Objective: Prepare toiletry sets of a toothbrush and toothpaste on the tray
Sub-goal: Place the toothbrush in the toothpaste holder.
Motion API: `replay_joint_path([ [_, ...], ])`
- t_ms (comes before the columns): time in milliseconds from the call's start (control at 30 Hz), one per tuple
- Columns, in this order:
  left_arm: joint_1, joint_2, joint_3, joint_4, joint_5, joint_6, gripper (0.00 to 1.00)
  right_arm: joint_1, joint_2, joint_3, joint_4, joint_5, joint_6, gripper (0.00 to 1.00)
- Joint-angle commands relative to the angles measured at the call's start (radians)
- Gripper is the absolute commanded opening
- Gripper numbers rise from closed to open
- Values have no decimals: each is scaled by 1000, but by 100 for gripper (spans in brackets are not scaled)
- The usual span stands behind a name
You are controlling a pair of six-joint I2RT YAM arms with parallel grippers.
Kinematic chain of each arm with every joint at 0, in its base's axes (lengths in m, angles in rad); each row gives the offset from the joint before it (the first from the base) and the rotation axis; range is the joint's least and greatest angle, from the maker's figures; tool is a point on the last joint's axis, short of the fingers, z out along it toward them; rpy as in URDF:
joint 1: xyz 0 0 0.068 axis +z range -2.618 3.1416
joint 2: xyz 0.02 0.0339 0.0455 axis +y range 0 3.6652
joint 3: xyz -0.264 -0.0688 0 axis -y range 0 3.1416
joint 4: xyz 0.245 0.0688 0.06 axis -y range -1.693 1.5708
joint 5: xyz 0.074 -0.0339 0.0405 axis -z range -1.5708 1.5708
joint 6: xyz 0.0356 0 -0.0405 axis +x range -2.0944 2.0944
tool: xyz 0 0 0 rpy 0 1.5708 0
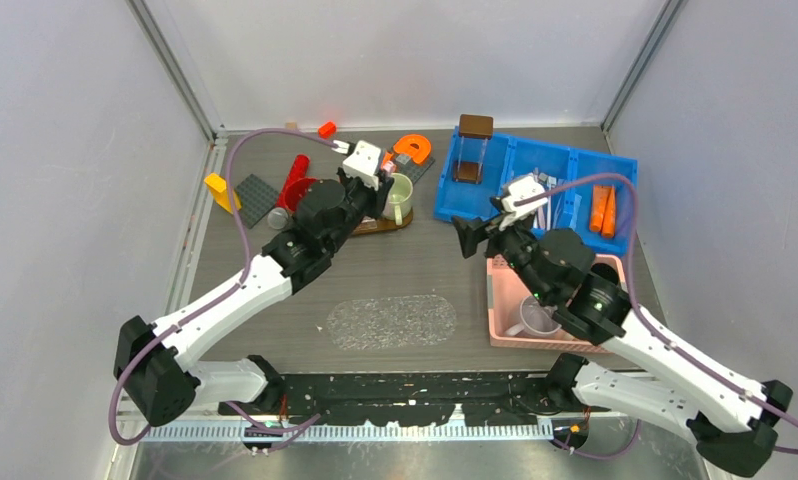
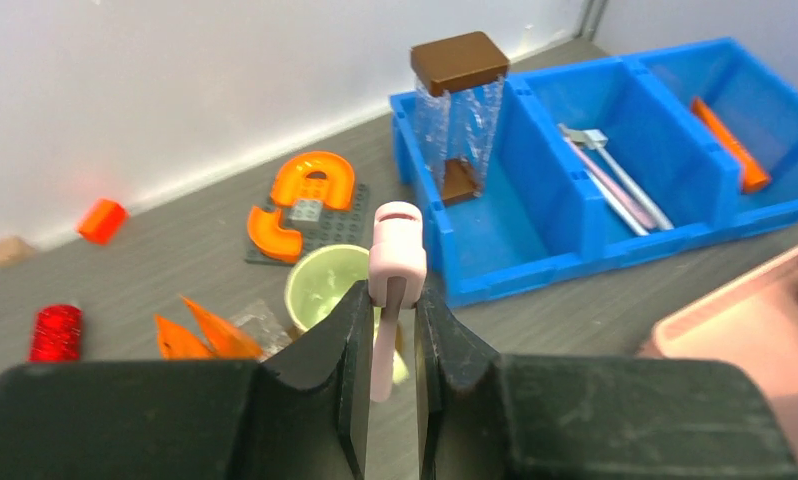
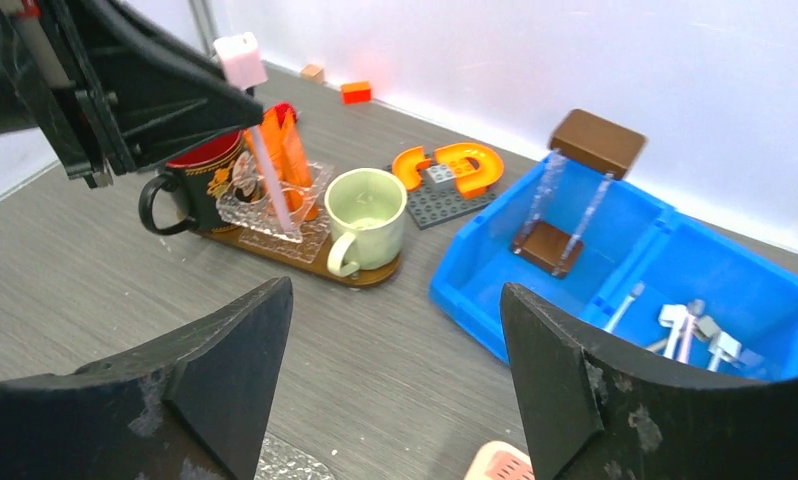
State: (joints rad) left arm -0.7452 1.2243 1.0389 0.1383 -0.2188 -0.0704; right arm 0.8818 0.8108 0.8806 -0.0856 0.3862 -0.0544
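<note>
The grey table (image 1: 395, 270) sits between plain white walls. Your left pincer (image 2: 392, 305) is clamped on a pale pink toothbrush (image 2: 397, 250). It holds it nearly upright, capped head on top, above the brown tray (image 3: 305, 265) at the back left. The stick's lower end reaches the clear glass dish (image 3: 275, 215) on that tray, beside the orange toothpaste tubes (image 3: 287, 150); you cannot tell if it touches. A green mug (image 3: 365, 215) and a black mug (image 3: 190, 190) flank the dish.

Your right pincer (image 3: 395, 290) hangs with its fingers wide apart, holding nothing, over bare table between the tray and the blue bin (image 1: 505, 165). More brushes (image 2: 615, 185) lie in the bin's middle compartment, and more orange tubes (image 1: 603, 210) in its right one.
</note>
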Motion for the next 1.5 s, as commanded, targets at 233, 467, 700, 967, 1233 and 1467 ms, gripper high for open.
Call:
replay_joint_path([
  [233, 4, 2, -154, 364, -87, 257, 0, 5, -272, -29, -159, 235, -33, 85],
  [467, 12, 44, -187, 440, -119, 298, 0, 5, -371, -71, -177, 303, -55, 87],
  [700, 22, 84, -209, 472, -148, 320, 0, 5, -389, -99, -164, 358, -88, 87],
  [967, 41, 129, -248, 553, -147, 334, 0, 5, -414, -131, -124, 388, -112, 88],
  [1233, 55, 169, -267, 598, -155, 337, 0, 5, -406, -138, -117, 392, -121, 88],
  [1467, 64, 206, -287, 637, -159, 349, 0, 5, -390, -140, -118, 388, -125, 88],
])
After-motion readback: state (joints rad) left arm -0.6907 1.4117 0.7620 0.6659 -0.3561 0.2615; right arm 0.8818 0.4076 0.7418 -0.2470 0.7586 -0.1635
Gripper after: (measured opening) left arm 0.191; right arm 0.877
